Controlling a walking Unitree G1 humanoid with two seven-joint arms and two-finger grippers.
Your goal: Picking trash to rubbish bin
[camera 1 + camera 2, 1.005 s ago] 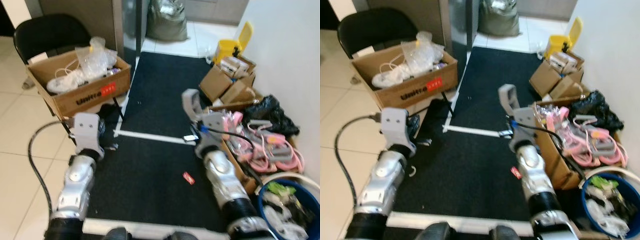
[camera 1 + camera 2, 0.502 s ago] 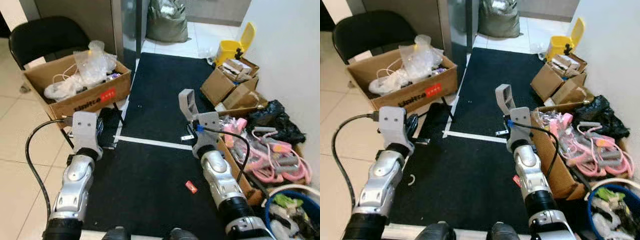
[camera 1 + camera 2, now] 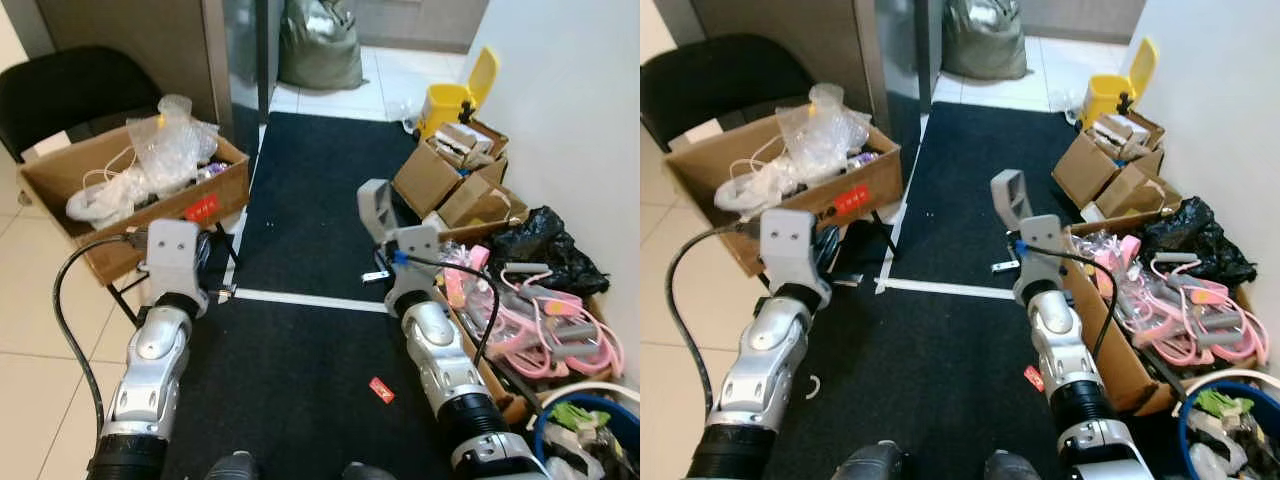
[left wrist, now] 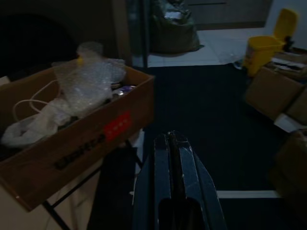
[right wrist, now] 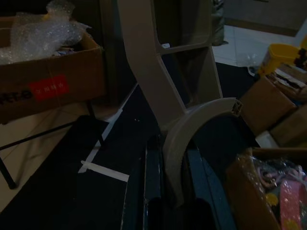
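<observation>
Right wrist view: right claw (image 5: 168,158) grips grey plastic piece (image 5: 165,67).

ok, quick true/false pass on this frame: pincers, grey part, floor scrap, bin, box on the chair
1. The right pincer is shut on a grey plastic piece. True.
2. The left pincer holds a bag. False: it is shut and empty.
3. A small red scrap lies on the black mat. True.
4. The yellow bin has its lid shut. False: the lid stands open.
5. The cardboard box on the black chair holds bubble wrap. True.
</observation>
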